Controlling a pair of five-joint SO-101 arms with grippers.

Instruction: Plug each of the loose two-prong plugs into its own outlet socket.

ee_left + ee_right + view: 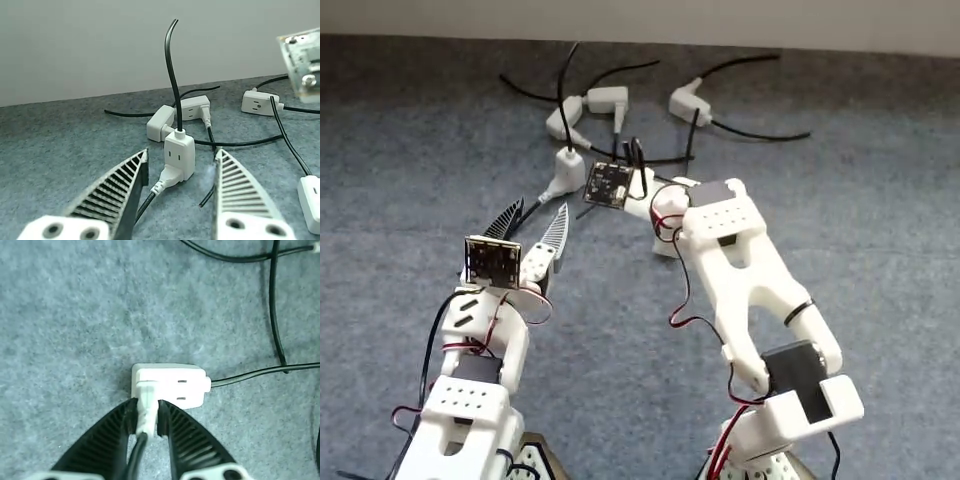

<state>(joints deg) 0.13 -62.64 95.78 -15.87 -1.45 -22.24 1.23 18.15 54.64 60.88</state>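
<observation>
my right hand [147,422] grips the white two-prong plug [146,402] tight, against the white plastic outlet block [175,385] on the grey felt tabletop [65,315]; my left hand [182,152] gapes empty. pushing off-line could skid the loose block, prongs missing.

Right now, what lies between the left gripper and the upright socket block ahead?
In the left wrist view: a white plug at the socket block's base, its black cable trailing between the left gripper's open fingers; otherwise carpet and another black cable's end.
</observation>
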